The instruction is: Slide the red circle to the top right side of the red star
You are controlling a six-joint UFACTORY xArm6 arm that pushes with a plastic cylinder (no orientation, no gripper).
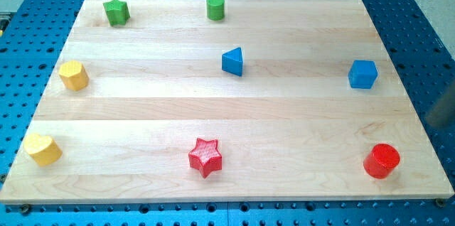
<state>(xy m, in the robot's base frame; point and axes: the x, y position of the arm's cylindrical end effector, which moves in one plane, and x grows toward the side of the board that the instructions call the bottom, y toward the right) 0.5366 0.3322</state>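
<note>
Nearest the viewer, at the view's bottom right corner of the wooden board (142, 105), stood the red circle (382, 160), a short glossy cylinder. It appeared light, rigid and likely to slide readily; a push low on its right flank seemed advisable. The red star (205, 157) lay well apart toward the view's left. Farther back sat the blue cube (362, 74). The tip was not visible, so its state could not be told.
</note>
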